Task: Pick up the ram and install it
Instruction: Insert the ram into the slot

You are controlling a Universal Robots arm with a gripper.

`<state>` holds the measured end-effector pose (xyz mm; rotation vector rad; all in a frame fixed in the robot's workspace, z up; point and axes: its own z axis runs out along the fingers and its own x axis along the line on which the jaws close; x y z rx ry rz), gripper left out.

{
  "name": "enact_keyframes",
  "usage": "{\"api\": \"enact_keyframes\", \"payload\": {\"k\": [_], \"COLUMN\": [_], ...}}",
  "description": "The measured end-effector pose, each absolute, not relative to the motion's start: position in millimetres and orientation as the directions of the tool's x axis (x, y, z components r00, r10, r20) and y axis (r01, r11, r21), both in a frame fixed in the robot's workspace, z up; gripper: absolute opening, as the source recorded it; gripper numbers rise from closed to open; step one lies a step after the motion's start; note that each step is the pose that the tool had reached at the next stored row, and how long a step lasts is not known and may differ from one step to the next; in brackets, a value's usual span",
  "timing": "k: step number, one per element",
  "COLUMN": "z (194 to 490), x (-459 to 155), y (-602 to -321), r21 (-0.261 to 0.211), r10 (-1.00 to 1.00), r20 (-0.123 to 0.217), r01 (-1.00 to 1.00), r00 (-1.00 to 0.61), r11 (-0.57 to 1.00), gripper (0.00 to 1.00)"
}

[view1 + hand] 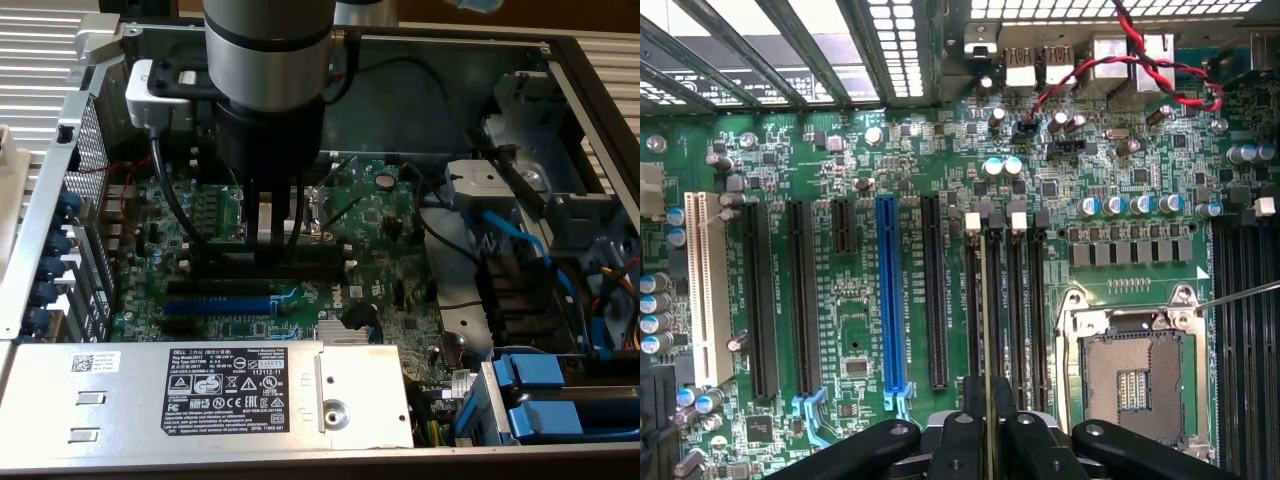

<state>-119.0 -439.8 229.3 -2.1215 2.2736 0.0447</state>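
In the wrist view the ram (986, 320) is seen edge-on as a thin olive strip running out from between my fingers. My gripper (987, 435) is shut on it. The stick lies in line with one of the black memory slots (1006, 300), between their white end clips (973, 222). Whether it sits in the slot or just above it I cannot tell. In the exterior view the gripper (266, 235) hangs straight down over the memory slots (305, 268) in the middle of the motherboard, and its fingers hide only the middle of the ram.
A blue expansion slot (890, 290) and black slots lie beside the memory slots. The open CPU socket (1135, 370) is on the other side. Red and black wires (1120, 70) cross near the rear ports. A power supply (200, 385) and blue drive bays (545, 395) line the case edge.
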Motion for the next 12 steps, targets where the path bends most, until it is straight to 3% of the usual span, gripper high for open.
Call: {"api": "enact_keyframes", "payload": {"k": [12], "z": [234.3], "x": [-118.4], "y": [-439.7], "r21": [-0.001], "r10": [-0.998], "r20": [-0.043], "r01": [-0.999], "r00": [-0.041], "r11": [0.041], "gripper": [0.15]}}
